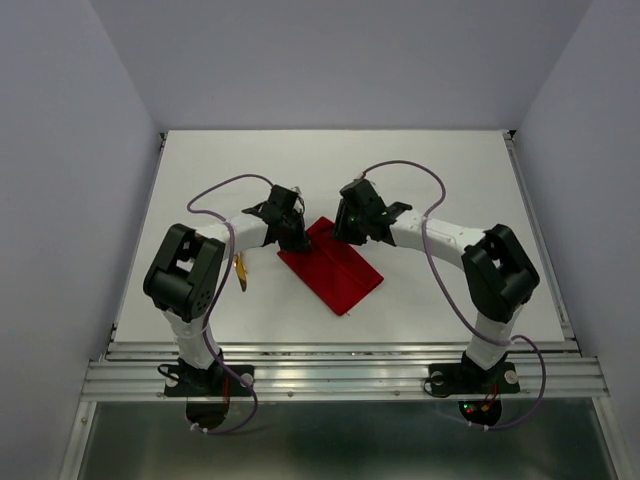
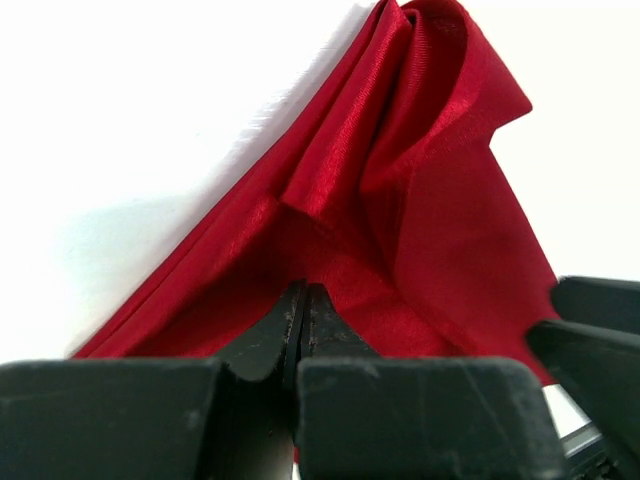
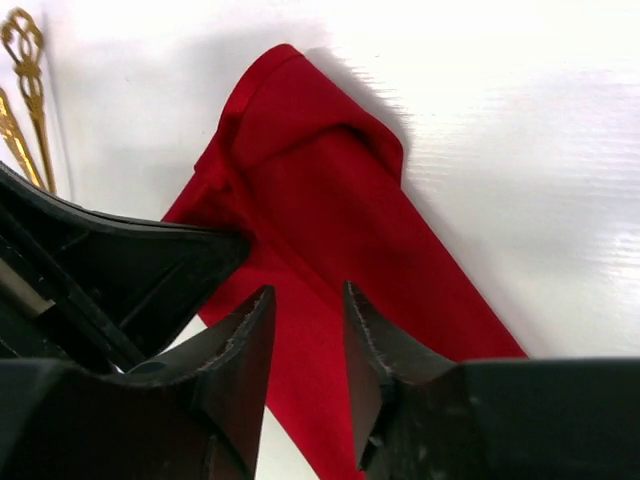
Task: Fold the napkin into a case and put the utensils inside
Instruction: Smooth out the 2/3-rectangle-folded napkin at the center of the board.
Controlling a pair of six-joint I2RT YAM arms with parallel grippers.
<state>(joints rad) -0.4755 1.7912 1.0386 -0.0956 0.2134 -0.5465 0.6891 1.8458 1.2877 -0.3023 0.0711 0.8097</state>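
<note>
Aluminium rail [image 1: 340,375], white table [image 1: 460,180] with red napkin [image 1: 335,268], pale grey walls [image 1: 60,150].

No legible text, label, brand or number shows anywhere.

We see a robotics laboratory test cell rather than a domestic room: a bare white tabletop [image 1: 200,180] is enclosed on three sides by plain grey panels [image 1: 60,150], and an aluminium rail [image 1: 340,378] runs along its near edge. The left arm [image 1: 190,270] and right arm [image 1: 495,270] are bolted there, trailing purple cables [image 1: 440,280].
</note>
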